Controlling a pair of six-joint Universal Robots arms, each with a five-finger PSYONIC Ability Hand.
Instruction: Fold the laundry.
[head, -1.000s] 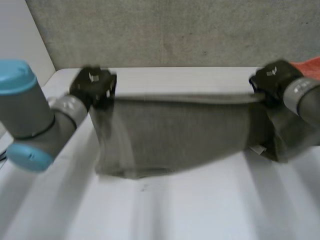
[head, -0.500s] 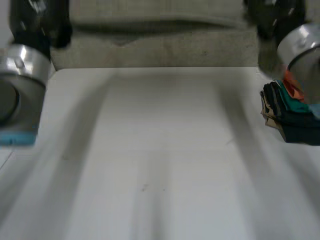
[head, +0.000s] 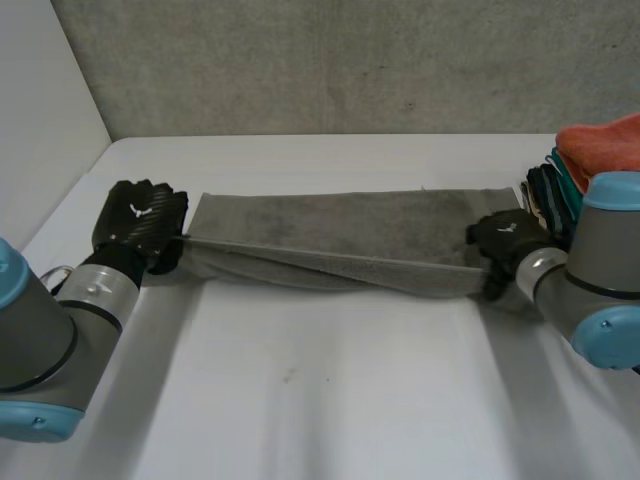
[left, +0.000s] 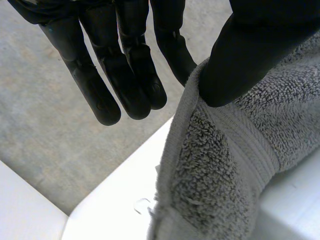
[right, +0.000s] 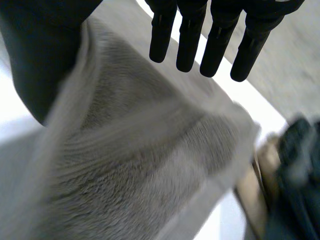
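The grey terry towel (head: 340, 240), nubbly with a flat woven band near its hem, lay as a long narrow strip on the white tabletop (head: 330, 400), held up only at its left end. The left hand (head: 140, 220) pinched one end under its thumb, its fingers straight. The right hand (head: 505, 240) had let go of the other end. Folded clothes (head: 590, 170) were stacked just beside the right hand.

The white table (head: 330, 400) bears a grey towel (head: 340, 235) (laid lengthwise) and a stack of folded clothes (head: 572, 170).
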